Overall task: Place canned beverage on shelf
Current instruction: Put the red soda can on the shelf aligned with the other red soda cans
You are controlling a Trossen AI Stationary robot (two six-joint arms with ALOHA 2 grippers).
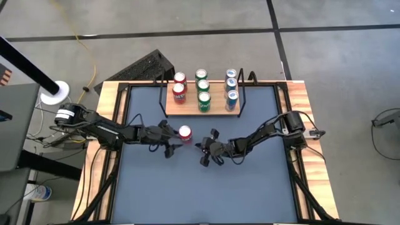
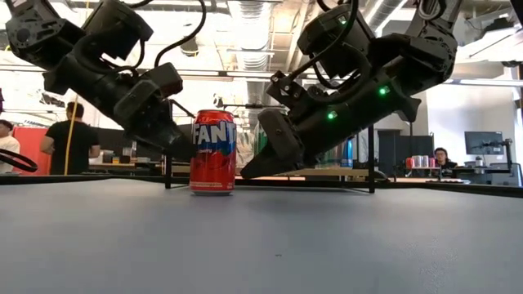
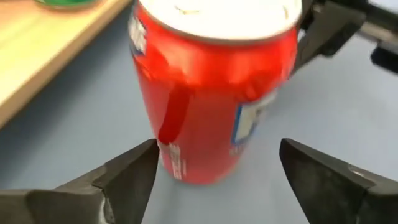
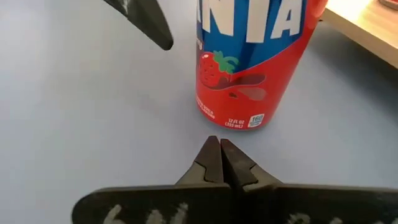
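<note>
A red Fanta can (image 1: 185, 132) stands upright on its base on the blue-grey tabletop, just in front of the shelf (image 1: 187, 110). The shelf is a light-wood board with a black wire frame, and several red, green and blue cans stand on it. My left gripper (image 3: 217, 155) is open at the can's left, one finger on each side of the can's lower part (image 3: 205, 143). My right gripper (image 4: 221, 144) is shut. Its tip points at the can's foot (image 4: 227, 121) from the right, with a small gap between them. My left gripper has one fingertip (image 3: 146, 158) right beside the can's lower side wall; I cannot tell whether it touches. The other fingertip (image 3: 298, 162) stands clear of the can. The fingers come in slanting down from the table's left.
The shelf's black wire ends (image 1: 240, 87) rise beside the can rows. A black slatted object (image 1: 147, 65) lies beyond the table's far left corner. Bare tabletop (image 1: 206, 194) stretches toward the near edge. People stand in the room behind (image 2: 69, 135).
</note>
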